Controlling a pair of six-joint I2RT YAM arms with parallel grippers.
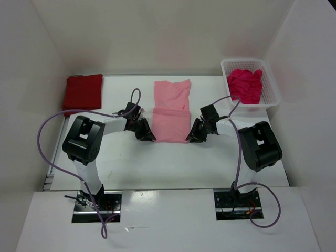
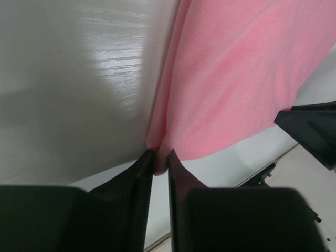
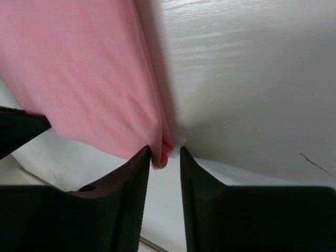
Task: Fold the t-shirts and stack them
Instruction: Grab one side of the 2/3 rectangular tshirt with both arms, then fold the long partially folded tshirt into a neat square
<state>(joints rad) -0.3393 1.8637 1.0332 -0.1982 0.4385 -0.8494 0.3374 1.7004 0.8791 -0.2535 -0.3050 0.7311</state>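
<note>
Dark red t-shirt [image 1: 83, 92], light pink t-shirt [image 1: 171, 110] and crimson-magenta t-shirt [image 1: 244, 85] are plain; the lattice basket [image 1: 270, 84] is white.

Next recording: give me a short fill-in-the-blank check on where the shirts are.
1. The crimson t-shirt lies in the white ____.
2. The dark red t-shirt lies folded at the back ____ of the table.
3. The left gripper and right gripper each reach a near ____ of the pink t-shirt.
Missing words: basket; left; corner.

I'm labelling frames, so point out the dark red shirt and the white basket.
dark red shirt [image 1: 83, 92]: top view, centre of the folded cloth.
white basket [image 1: 269, 86]: top view, right wall.
</note>
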